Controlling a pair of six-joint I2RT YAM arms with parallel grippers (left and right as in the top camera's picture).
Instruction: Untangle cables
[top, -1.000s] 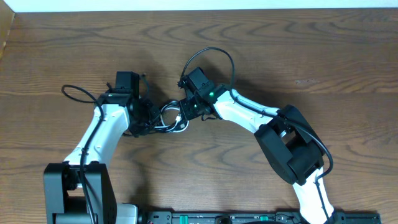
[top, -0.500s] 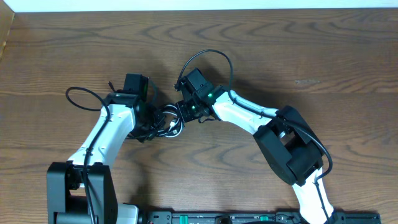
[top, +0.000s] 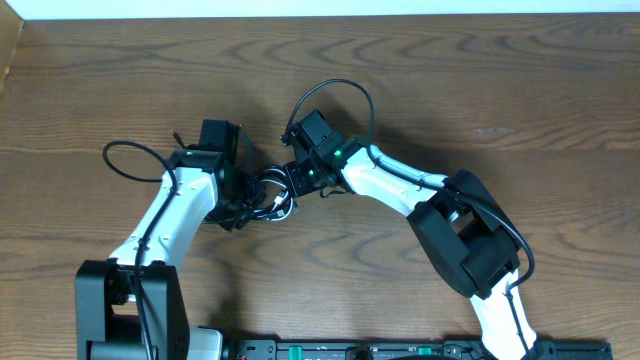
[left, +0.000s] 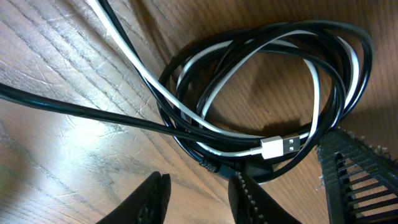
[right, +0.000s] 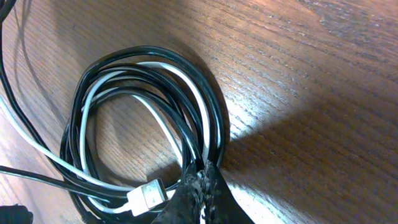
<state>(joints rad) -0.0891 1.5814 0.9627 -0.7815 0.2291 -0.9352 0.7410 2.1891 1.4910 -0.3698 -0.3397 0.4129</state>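
The cables (top: 272, 197) lie in a small coil of black and white strands on the wooden table between my two grippers. In the left wrist view the coil (left: 177, 127) fills the upper frame, with a white USB plug (left: 281, 147) at its near edge. My left gripper (left: 198, 186) is open just short of the coil, with only bare wood between its fingers. My right gripper (right: 202, 177) is shut on the coil's near edge (right: 214, 118), with a white strand running in between its tips. The plug (right: 148, 196) lies just left of them.
Loose black and white strands (left: 81, 111) run off to the left of the coil. The right gripper's ribbed finger (left: 357, 180) stands close on the right of the left wrist view. Each arm's own thick wire arches up beside it (top: 125, 158) (top: 345, 90).
My left arm has shifted a little beside the coil, and its jaws have opened a little. My right jaws have closed fully on the coil's edge.
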